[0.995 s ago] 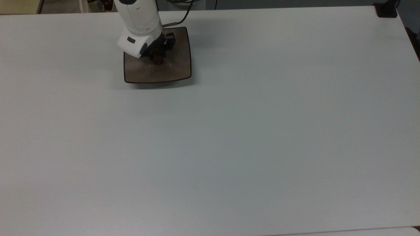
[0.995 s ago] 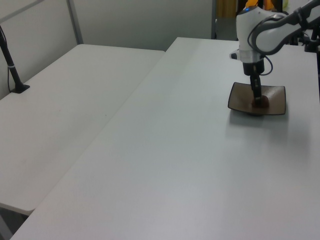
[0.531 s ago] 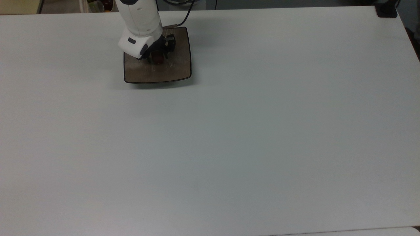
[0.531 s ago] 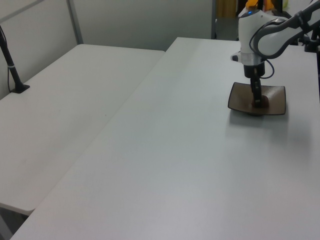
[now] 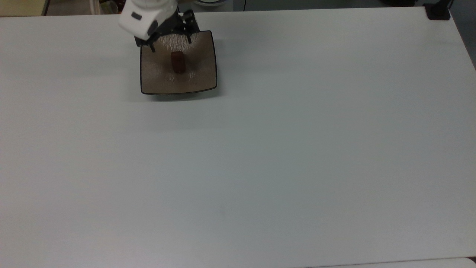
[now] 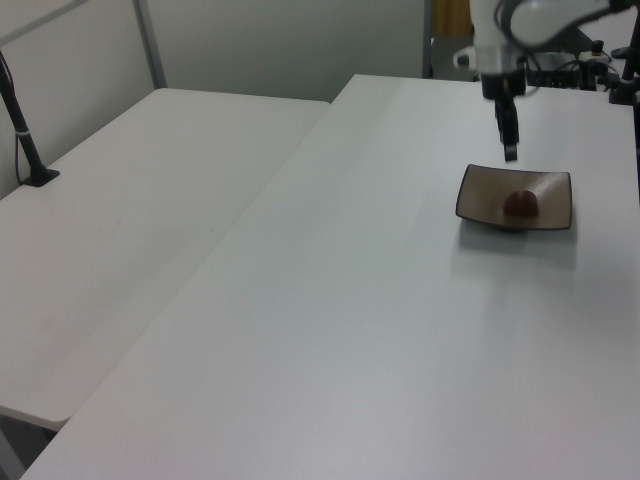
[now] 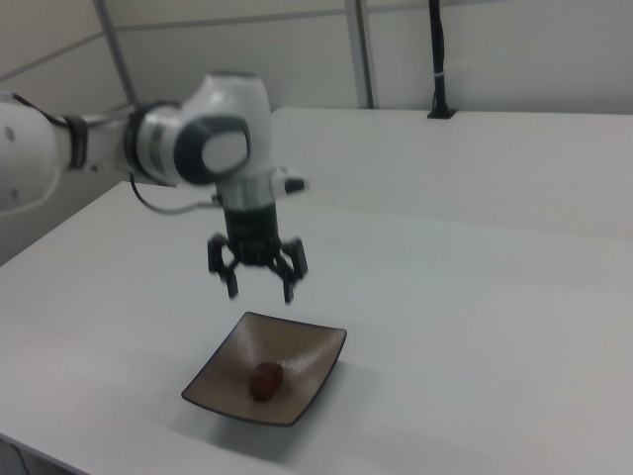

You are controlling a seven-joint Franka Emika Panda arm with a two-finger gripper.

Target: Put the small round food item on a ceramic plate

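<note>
The lump (image 5: pixel 178 62) lies near the middle of the plate (image 5: pixel 200 80) on the white tabletop (image 5: pixel 282 149), apart from the plate's rims. In the top view its long axis runs up and down the picture, toward the arm. The tool (image 7: pixel 260 288) hangs in the air above the plate's far edge, its fingers (image 7: pixel 290 280) spread wide and holding nothing.
</note>
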